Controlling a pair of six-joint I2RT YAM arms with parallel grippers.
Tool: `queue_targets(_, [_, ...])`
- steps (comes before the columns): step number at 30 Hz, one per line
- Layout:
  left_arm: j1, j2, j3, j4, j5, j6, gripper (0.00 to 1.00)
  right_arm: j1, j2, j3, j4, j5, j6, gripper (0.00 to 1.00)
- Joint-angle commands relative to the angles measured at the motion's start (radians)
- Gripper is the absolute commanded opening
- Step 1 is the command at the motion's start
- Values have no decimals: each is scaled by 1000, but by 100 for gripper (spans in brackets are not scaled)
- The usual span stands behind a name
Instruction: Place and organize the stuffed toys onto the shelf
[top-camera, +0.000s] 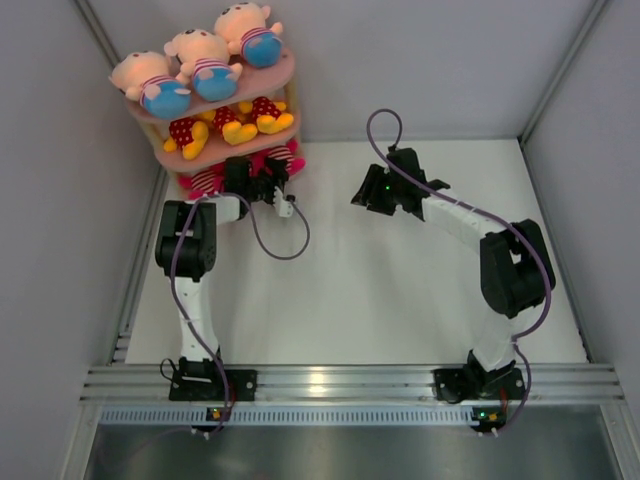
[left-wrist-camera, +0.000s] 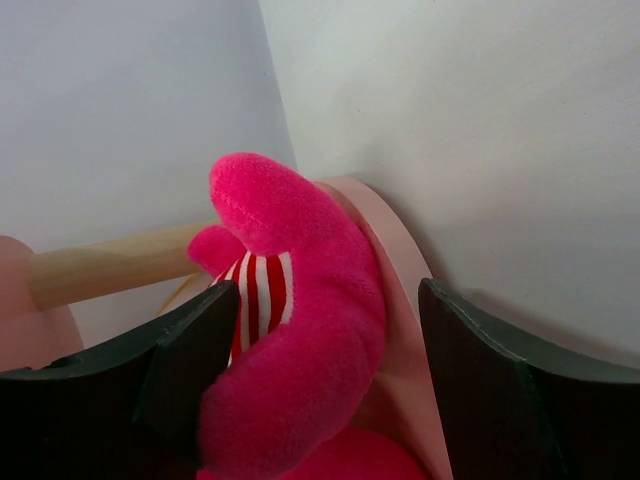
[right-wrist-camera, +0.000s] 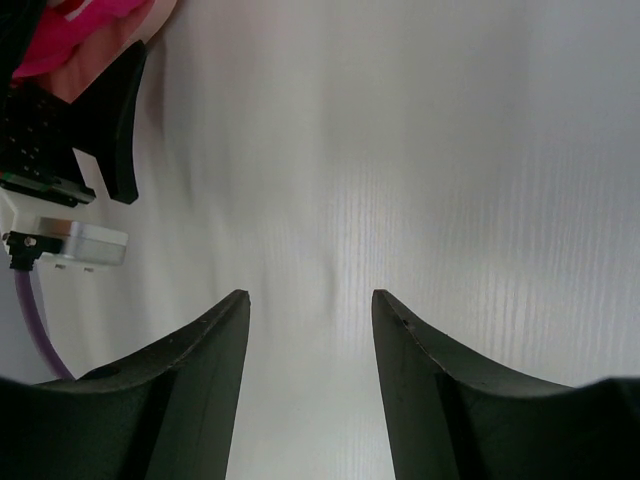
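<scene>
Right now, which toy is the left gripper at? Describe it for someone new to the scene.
Find the pink three-tier shelf in the far-left corner and go to its lowest tier. The toy is the pink doll between the left gripper's open fingers: hot-pink limbs, red-white stripes, unlike the yellow bears and blue-shorted boys above.

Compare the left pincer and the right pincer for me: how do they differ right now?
The left pincer sits at the shelf's bottom tier; the right pincer hangs over bare table, away from the shelf. The left pincer has a pink doll between its jaws, with a gap showing on one side; the right pincer has nothing between its jaws. Shared: both stand open, and neither is clamping anything.
</scene>
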Motion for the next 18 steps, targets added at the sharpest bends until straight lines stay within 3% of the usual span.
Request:
queue_targets(1, [6,-112,-37,38,51,28,79,0,-22,43,14,5,-18,53])
queue_targets(7, [-14,-236,-149,38,42,37,88,3,-45,34,15,7,-18,53])
queue_targets(14, [-63,-525,-483,17,-51,-155,91,0,-135,-19,-20,77,-57,55])
queue_targets(15, [-89,-613,-505,-25,-86,-183,91,-3,-149,-41,-26,90,-61,55])
queue_targets(16, [-104,-655,-514,-184,-170,-212,90,-9,-175,-56,-35,93,-64,55])
queue_targets(18, [-139,-739,-468,-377,-249,-404,89,-40,-209,-111,-40,98,-69,55])
